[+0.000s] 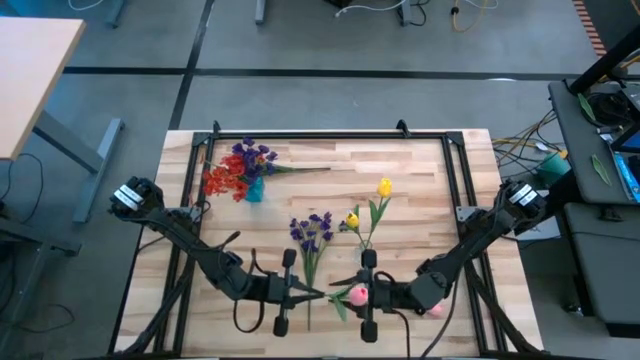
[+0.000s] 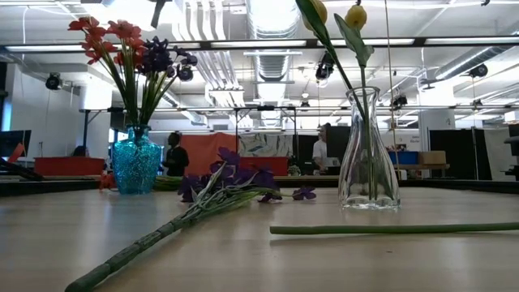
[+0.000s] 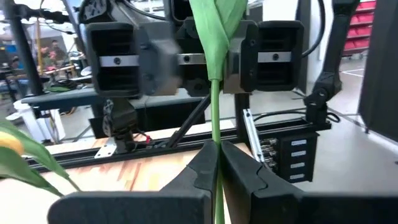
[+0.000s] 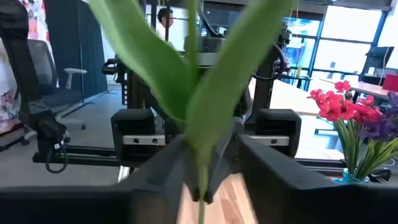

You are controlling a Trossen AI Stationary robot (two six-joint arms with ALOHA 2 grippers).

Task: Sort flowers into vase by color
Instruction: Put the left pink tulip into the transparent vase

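While the left gripper pinched the pink tulip's (image 1: 356, 294) stem and the right was closing around it, a handover looked underway; next, one must release.

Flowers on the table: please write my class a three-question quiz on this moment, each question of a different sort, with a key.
1. True or false: the blue vase holds yellow flowers.
2. Which flower's stem does the left gripper pinch? A purple, B pink, C red.
3. Fill in: the yellow tulips stand in the ___ vase.
Key: 1 false, red and purple; 2 B, the pink flower, with the right gripper at its bud end; 3 clear vase.
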